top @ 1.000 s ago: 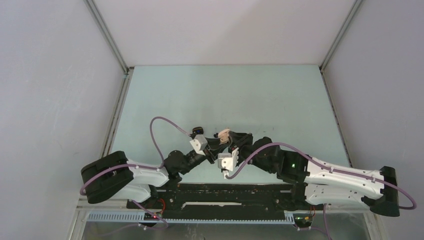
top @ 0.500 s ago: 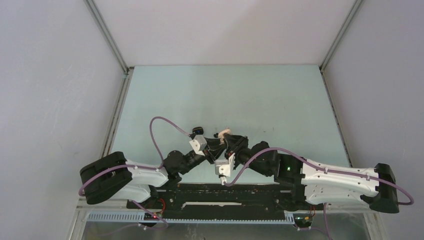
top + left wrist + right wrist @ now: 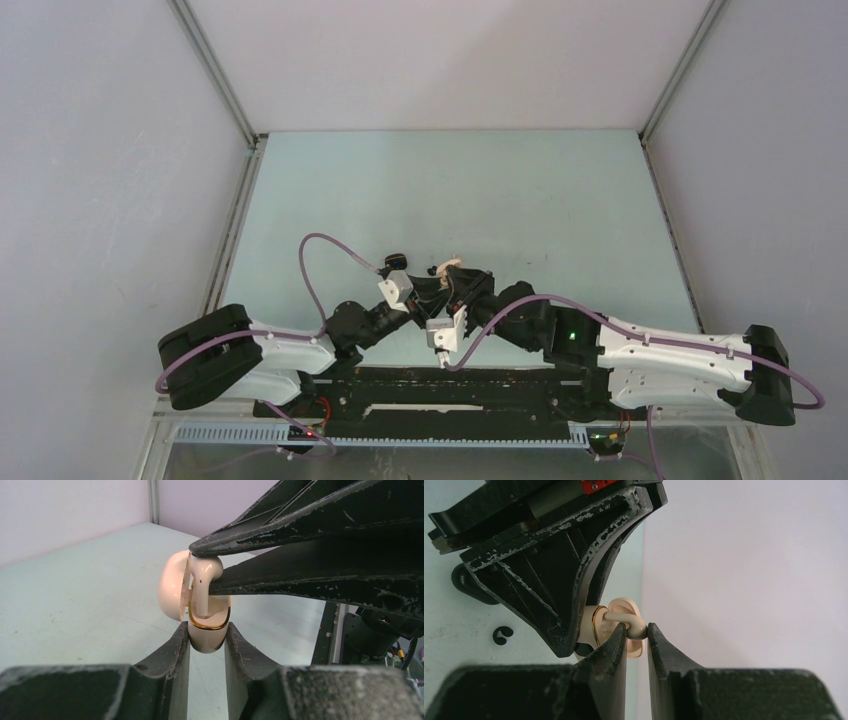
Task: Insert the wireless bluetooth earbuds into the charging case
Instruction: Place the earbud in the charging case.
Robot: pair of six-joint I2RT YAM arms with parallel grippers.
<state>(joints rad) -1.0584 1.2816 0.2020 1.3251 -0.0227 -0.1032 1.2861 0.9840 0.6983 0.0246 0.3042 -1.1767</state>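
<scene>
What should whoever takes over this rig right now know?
Left gripper: shut on the charging case, lid open.
Right gripper: shut on the beige earbud, pinching its head.
Positions: the earbud's stem reaches down into the case opening and its head sits above the gold rim. A black curled earbud lies loose on the table.
Done: case opened, beige earbud lined up and partly in.
Left: press it fully home, release, then probably deal with the loose black one.
</scene>
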